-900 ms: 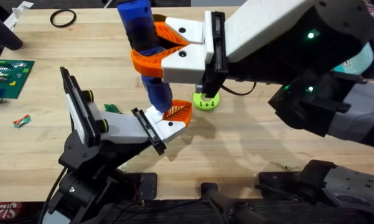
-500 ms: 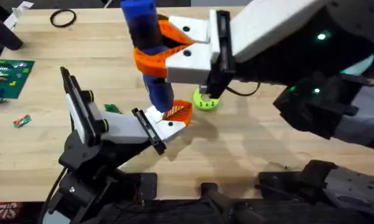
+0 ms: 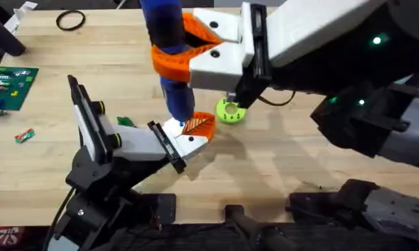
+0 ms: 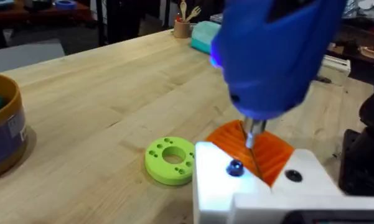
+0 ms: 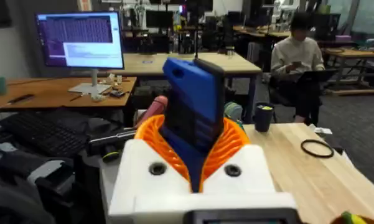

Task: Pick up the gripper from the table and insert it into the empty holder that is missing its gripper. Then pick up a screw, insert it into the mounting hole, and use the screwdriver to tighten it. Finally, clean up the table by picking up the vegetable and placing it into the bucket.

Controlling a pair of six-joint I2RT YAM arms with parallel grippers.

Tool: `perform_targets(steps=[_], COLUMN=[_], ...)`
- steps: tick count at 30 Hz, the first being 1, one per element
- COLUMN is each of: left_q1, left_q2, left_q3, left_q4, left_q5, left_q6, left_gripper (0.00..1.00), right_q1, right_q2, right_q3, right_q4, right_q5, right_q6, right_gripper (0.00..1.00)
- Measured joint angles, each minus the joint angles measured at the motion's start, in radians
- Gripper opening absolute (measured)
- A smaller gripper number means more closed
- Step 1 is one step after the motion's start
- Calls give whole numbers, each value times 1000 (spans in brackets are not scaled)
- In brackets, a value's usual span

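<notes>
The table (image 3: 49,150) is pale matt wood with fine grain, the screwdriver (image 3: 169,52) glossy blue plastic (black-banded), the gripper (image 3: 199,125) ribbed orange plastic, the holder (image 3: 143,143) smooth white plastic.

No readable text — monitor (image 5: 81,40) lines too blurred.

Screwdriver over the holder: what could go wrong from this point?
The screwdriver, clamped in the right gripper, has its thin bit down at the orange gripper seated in the white holder, with the small screw just beside it. If the bit is off the screw head, turning could skid it onto the ribbed face. Downward push might also shove the holder, which the left arm carries. The green ring close by could get knocked.
</notes>
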Motion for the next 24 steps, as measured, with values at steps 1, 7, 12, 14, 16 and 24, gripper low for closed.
perform_targets(steps=[1, 7, 12, 14, 16, 24], left_q1=[0, 0, 0, 0, 0, 0], left_q2=[0, 0, 0, 0, 0, 0], left_q3=[0, 0, 0, 0, 0, 0], left_q4=[0, 0, 0, 0, 0, 0], left_q5=[0, 0, 0, 0, 0, 0], left_q6=[0, 0, 0, 0, 0, 0], left_gripper=[11, 11, 11, 11, 11, 11], right_q1=[0, 3, 15, 17, 17, 17], right_q2=[1, 9, 16, 18, 19, 40], right_q3=[0, 0, 0, 0, 0, 0], right_q4=[9, 26, 26, 25, 26, 15], right_q5=[5, 23, 25, 30, 33, 37], right_q6=[0, 0, 0, 0, 0, 0], right_gripper=[37, 37, 37, 37, 37, 37])
